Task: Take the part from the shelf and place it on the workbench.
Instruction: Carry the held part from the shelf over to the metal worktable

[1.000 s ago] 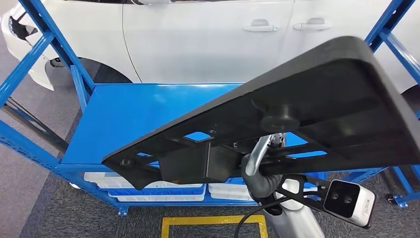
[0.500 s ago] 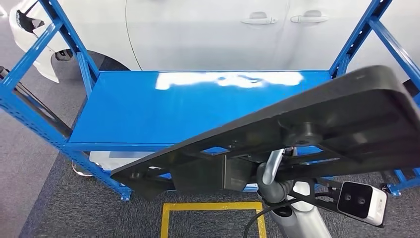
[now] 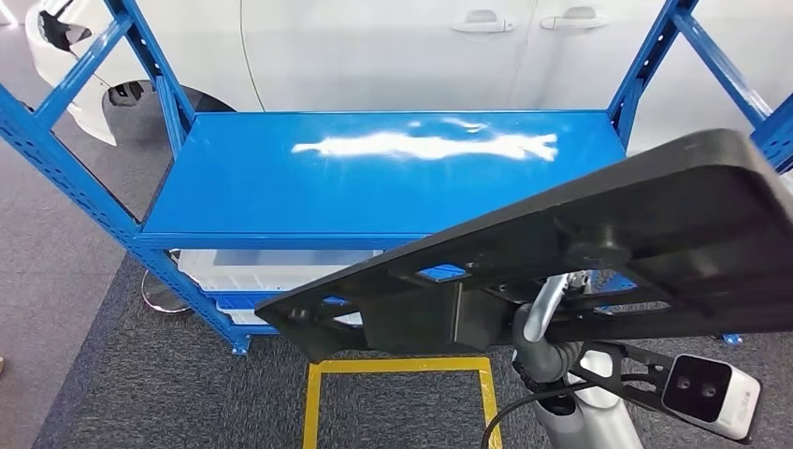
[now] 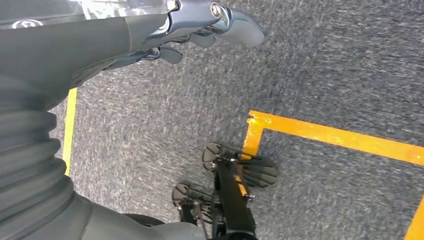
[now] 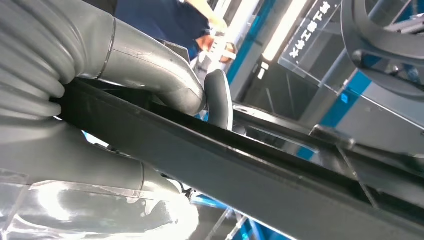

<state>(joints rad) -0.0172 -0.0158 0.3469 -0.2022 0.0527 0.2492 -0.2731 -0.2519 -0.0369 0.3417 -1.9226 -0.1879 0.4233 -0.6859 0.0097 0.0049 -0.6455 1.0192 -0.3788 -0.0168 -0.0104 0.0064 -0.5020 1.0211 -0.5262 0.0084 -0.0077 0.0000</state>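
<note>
The part [image 3: 655, 234] is a large flat black plastic panel with ribs and cut-outs on its underside. It hangs tilted in the air in front of the blue shelf [image 3: 374, 187], off the shelf board. My right hand [image 3: 544, 327] grips it from below, near its middle. Up close in the right wrist view, the grey thumb [image 5: 150, 75] and a dark finger [image 5: 218, 97] clamp one of the panel's black ribs [image 5: 250, 170]. My left hand [image 4: 210, 25] hangs over the grey carpet with its fingers apart and nothing in it.
The blue shelf's top board is bare, and white bins [image 3: 252, 271] sit on the level below. A white car [image 3: 393, 56] stands behind the shelf. A yellow taped rectangle [image 3: 397, 367] marks the carpet at my feet. Blue uprights [image 3: 84, 168] flank the shelf.
The whole view has shifted: the shelf now lies a little higher in the picture. The panel stays in my right hand's grip.
</note>
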